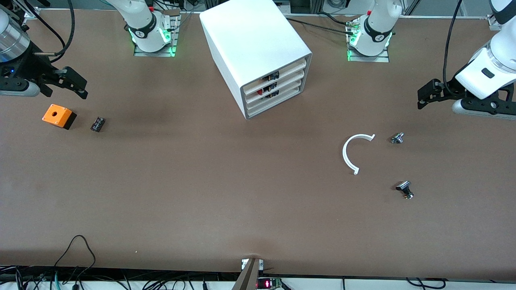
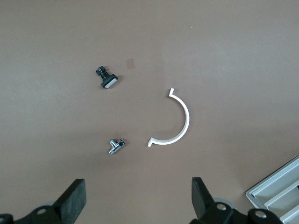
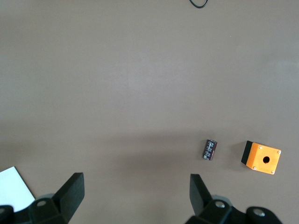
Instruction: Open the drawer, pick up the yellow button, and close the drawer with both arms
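Nearest the front camera from the cabinet (image 1: 258, 52): black-capped button (image 1: 404, 189), then white arc (image 1: 354, 151). Cabinet's top drawer (image 1: 282, 69) sits closed. Left gripper (image 1: 427, 96) and right gripper (image 1: 76, 84) both hang spread wide, well apart from the cabinet at their own ends of the table.

arms (image 1: 489, 66) – white shells, dark grey joints | black cables | bases lit green
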Robot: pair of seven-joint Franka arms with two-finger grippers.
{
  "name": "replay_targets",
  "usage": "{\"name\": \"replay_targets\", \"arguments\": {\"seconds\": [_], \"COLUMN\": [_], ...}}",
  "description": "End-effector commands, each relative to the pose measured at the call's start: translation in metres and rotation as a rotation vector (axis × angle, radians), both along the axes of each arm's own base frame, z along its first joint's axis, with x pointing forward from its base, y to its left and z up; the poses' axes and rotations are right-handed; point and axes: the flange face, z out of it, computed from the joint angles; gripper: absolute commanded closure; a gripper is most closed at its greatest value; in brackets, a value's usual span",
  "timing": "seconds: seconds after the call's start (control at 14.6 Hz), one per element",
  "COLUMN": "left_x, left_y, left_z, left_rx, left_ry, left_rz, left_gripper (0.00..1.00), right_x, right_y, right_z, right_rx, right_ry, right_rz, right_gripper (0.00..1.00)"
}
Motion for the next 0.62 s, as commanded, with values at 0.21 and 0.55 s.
{"name": "replay_targets", "arguments": {"seconds": [0.21, 0.55], "left_x": [0.0076, 0.0074], "left_y": [-0.0014, -0.0006], "left_z": [0.0055, 0.0046], "left_rx": [0.018, 0.016], "left_ry": [0.000, 0.003], "left_rz": [-0.003, -0.002], "left_gripper": [0.01, 0.01], "right_x": [0.0039, 0.0035], "right_y": [-0.0010, 0.0022], "right_z": [0.0064, 0.0063], "right_rx": [0.018, 0.015], "right_ry": [-0.002, 0.000], "right_rz": [0.027, 0.036], "right_gripper": [0.00, 0.00]}}
